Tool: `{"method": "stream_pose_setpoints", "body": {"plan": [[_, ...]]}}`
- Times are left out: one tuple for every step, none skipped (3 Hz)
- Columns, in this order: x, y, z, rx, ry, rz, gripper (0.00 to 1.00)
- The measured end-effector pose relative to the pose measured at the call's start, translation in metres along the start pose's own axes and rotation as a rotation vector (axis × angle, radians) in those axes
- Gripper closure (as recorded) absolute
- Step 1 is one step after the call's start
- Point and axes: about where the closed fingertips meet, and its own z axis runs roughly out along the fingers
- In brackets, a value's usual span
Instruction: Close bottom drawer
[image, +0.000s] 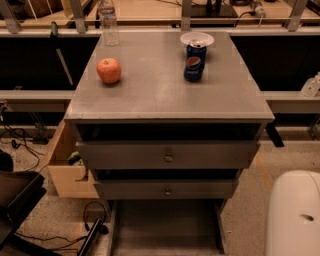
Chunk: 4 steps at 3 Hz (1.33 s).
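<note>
The grey cabinet (167, 95) stands in the middle of the camera view. Its bottom drawer (165, 227) is pulled out towards me as a long shallow grey tray. The tray runs off the lower edge, so its front panel and knob are out of view. Above it, the two taller-fronted drawers (167, 156) (167, 190) are each out a little, with a dark gap over them. My gripper is out of view. Only a white rounded part of my arm (295, 215) shows at the lower right, beside the tray.
On the cabinet top are a red apple (109, 70), a blue soda can (194, 62), a white bowl (197, 39) and a clear bottle (108, 22). A pale wooden box (67, 167) stands at the cabinet's left. Cables and dark gear lie on the floor at lower left.
</note>
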Motion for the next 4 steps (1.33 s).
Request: {"method": "stream_pose_setpoints", "body": {"plan": [[-0.005,0.027,0.018,0.052,-0.107,-0.040,0.18],[-0.010,0.052,0.036,0.098,-0.197,-0.038,0.41],[-0.024,0.063,0.062,0.121,-0.260,-0.041,0.64],[-0.048,0.048,0.102,0.130,-0.287,-0.041,0.95]]}}
